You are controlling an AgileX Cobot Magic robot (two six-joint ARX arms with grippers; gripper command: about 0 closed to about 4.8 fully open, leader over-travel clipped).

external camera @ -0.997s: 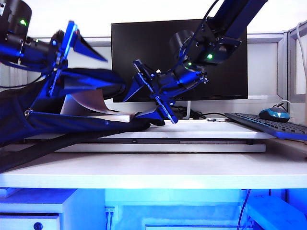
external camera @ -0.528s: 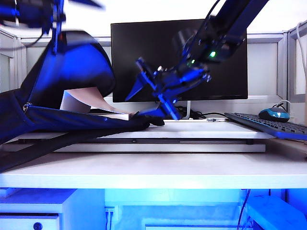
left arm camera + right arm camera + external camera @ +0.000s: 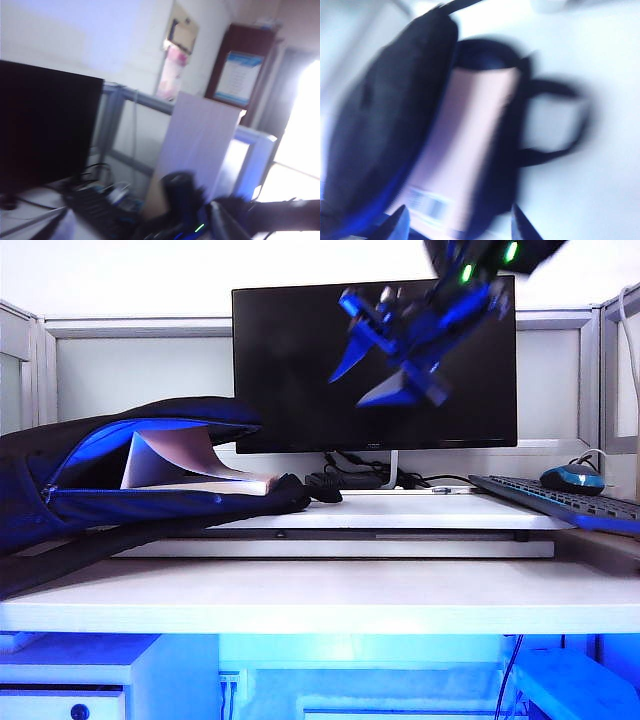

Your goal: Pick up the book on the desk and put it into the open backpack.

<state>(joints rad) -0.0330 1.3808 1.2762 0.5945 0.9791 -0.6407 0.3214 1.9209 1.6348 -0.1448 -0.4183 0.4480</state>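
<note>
the thin pinkish-beige softcover book (image 3: 175, 465) lies inside the dark navy backpack (image 3: 130, 510) on the white worktop (image 3: 330, 590). the right hand (image 3: 395, 355), empty and apart-fingered, should lift clear of the black monitor (image 3: 300, 360); the left hand is unseen.

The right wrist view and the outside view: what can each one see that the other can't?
Only the right wrist view shows the book from above, its pink cover and barcode, and the backpack's loop handle.
Only the exterior view shows the monitor, keyboard, mouse and the raised right gripper, fingers apart and empty.
Both show the backpack lying on the desk with the book in its mouth.
</note>
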